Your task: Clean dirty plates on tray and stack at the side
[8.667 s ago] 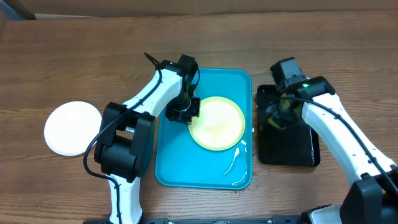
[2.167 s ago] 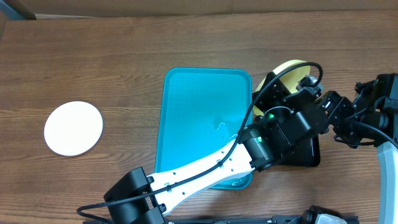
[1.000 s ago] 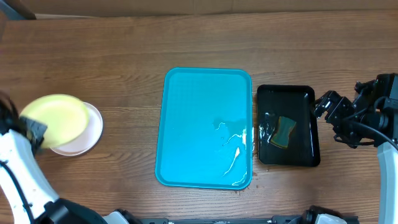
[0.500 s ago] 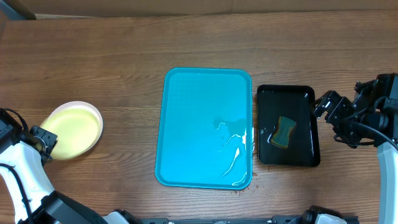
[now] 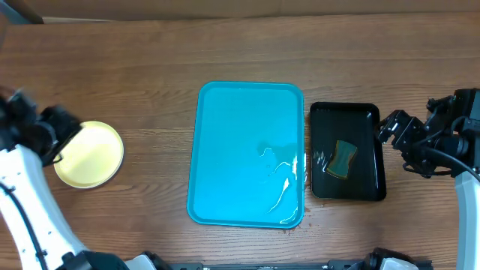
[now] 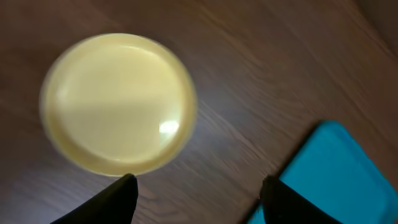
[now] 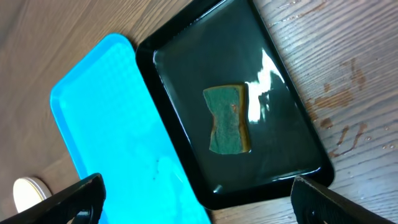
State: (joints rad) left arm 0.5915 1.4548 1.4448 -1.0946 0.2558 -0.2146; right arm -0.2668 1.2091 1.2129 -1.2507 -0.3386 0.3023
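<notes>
A pale yellow-green plate (image 5: 88,154) lies stacked on the white plate at the far left, apart from the turquoise tray (image 5: 225,112). The tray holds no plates, only a film of water (image 5: 281,176) towards its front right. My left gripper (image 5: 70,131) hovers open just left of and above the plate. In the left wrist view the plate (image 6: 118,102) lies beyond the open gripper (image 6: 198,190), with nothing between the fingers and a tray corner (image 6: 339,174) at the right. My right gripper (image 5: 395,142) is open and empty at the right, and its wrist view looks down on the tray (image 7: 106,130).
A black tray (image 5: 367,112) with a green and yellow sponge (image 5: 344,159) stands right of the turquoise tray. The same sponge (image 7: 229,118) appears in the right wrist view. Bare wooden table (image 5: 150,60) surrounds everything.
The left gripper lowered the yellow-green plate onto the white plate at the left, opened and let go. It has since risen and drawn back. The right gripper opened, rose and drew back from the black tray.
</notes>
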